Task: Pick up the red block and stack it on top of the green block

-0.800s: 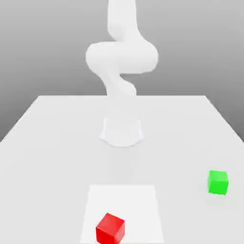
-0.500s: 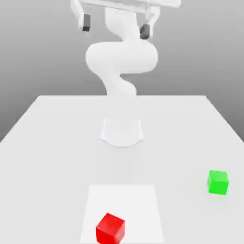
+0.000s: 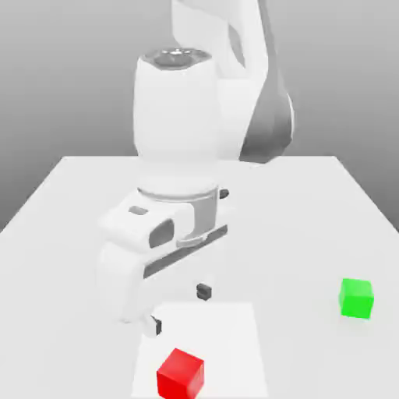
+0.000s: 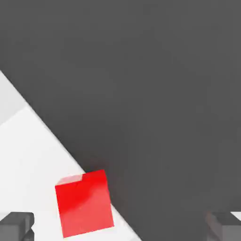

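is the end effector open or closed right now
Open: the end effector has its two dark fingertips standing well apart, and the red block is not between them.

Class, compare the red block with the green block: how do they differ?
The red block lies on the white square, the green block off it. The red block sits nearer the gripper than the green block. Both are plain cubes.

You see the bright red cube (image 3: 181,376) on a white patch (image 3: 226,343), the green cube (image 3: 356,298) well apart.
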Motion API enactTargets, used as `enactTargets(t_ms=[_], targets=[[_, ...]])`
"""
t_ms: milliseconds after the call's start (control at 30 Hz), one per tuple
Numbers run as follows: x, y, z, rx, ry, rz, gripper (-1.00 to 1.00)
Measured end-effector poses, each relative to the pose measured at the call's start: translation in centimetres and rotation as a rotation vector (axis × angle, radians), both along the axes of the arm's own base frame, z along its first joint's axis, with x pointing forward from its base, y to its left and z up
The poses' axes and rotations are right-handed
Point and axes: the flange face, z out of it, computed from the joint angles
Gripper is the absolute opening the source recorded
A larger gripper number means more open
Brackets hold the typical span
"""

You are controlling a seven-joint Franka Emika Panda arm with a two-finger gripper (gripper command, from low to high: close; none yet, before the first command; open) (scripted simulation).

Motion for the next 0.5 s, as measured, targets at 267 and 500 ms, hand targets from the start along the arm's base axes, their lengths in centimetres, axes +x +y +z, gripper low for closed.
enactTargets(t_ms=[267, 500], targets=[[-0.7, -0.1, -9.5, -0.001, 0.049, 0.065, -1.0], [-0.7, -0.1, -8.5, 0.0, 0.051, 0.065, -1.0]])
